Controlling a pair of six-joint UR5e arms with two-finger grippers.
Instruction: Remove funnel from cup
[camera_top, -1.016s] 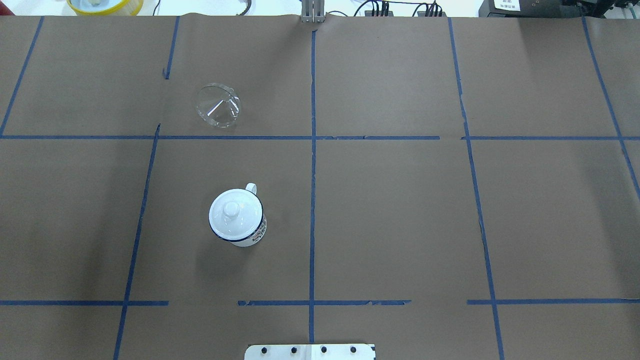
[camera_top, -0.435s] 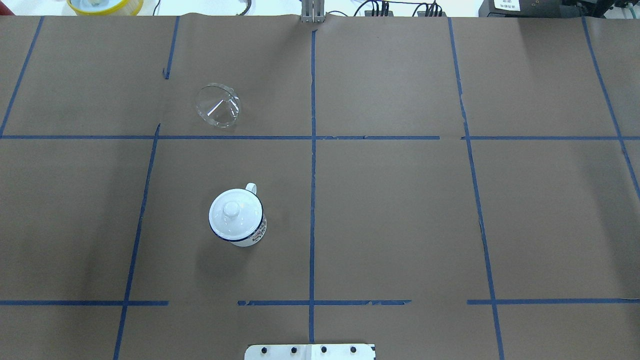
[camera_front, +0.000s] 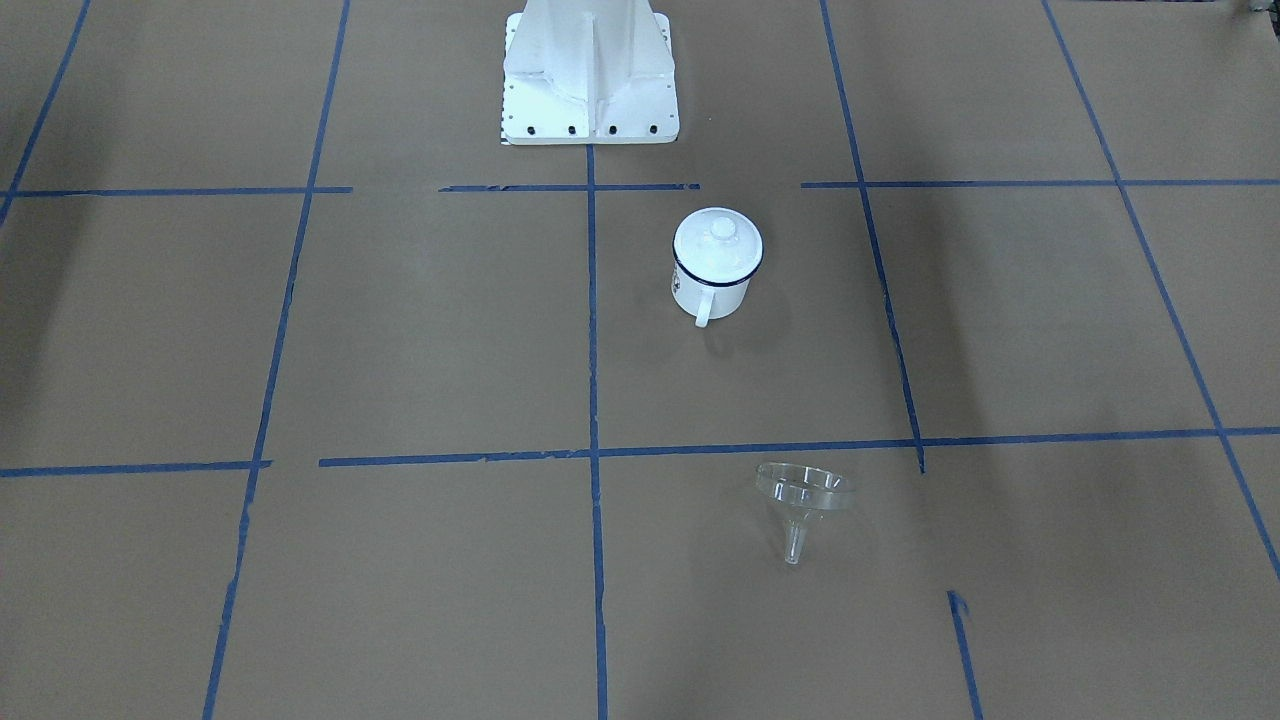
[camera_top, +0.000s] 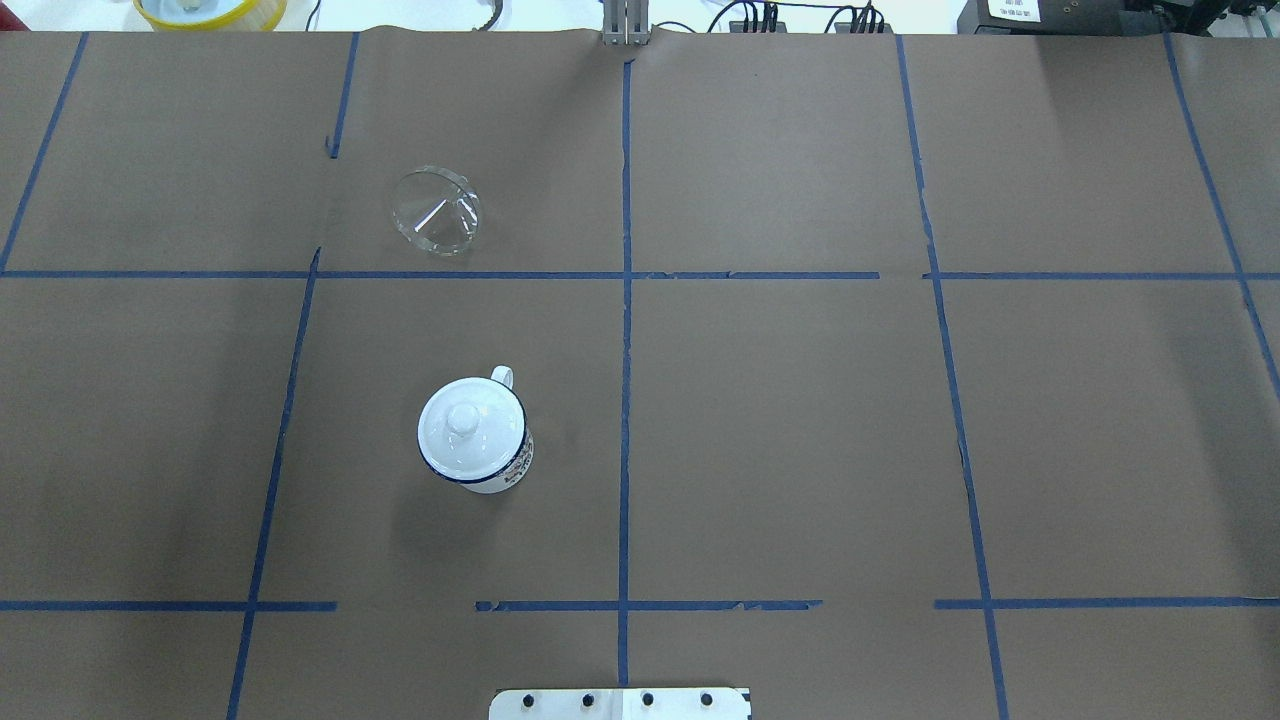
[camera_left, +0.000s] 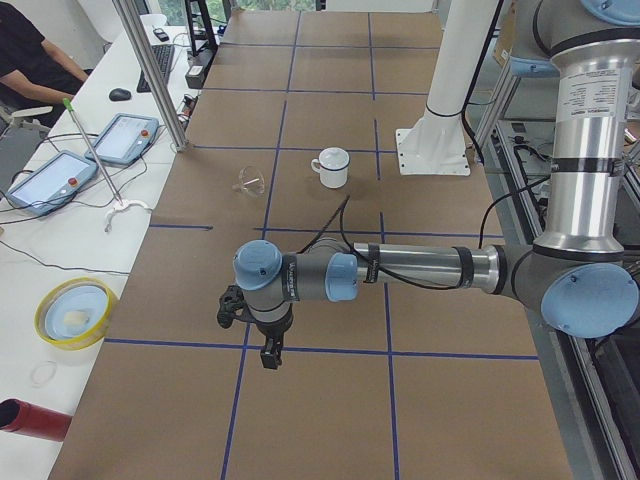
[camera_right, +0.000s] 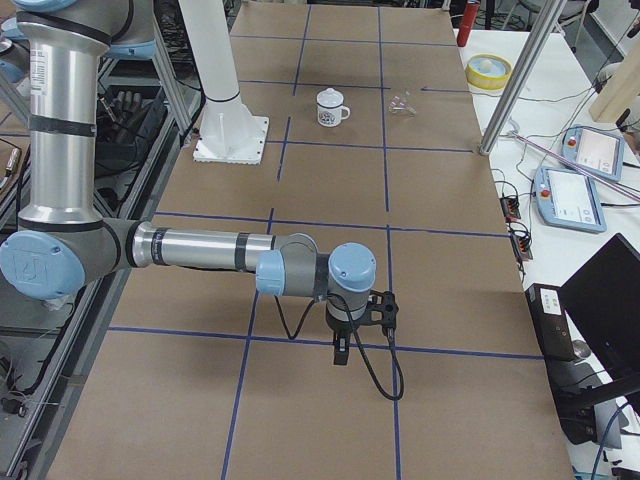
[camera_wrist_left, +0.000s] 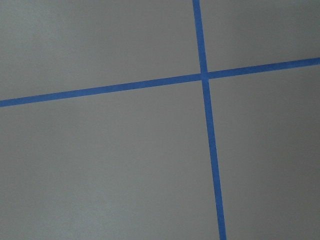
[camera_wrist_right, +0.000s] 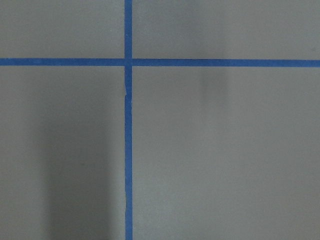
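The clear funnel (camera_top: 436, 212) lies on its side on the brown paper, apart from the cup and farther from the robot; it also shows in the front view (camera_front: 803, 495). The white cup (camera_top: 512, 464) with a dark blue rim stands upright (camera_front: 712, 290), and a white round lid (camera_top: 462, 425) with a knob sits on it. My left gripper (camera_left: 270, 358) and right gripper (camera_right: 340, 355) hang over the table's far ends, well away from both. They show only in the side views, so I cannot tell whether they are open or shut.
The robot's white base (camera_front: 590, 100) stands at the table's near edge. A yellow-rimmed bowl (camera_top: 210, 10), tablets (camera_left: 45, 180) and a metal post (camera_left: 150, 70) are on the white bench beyond the far edge. Blue tape lines cross the paper.
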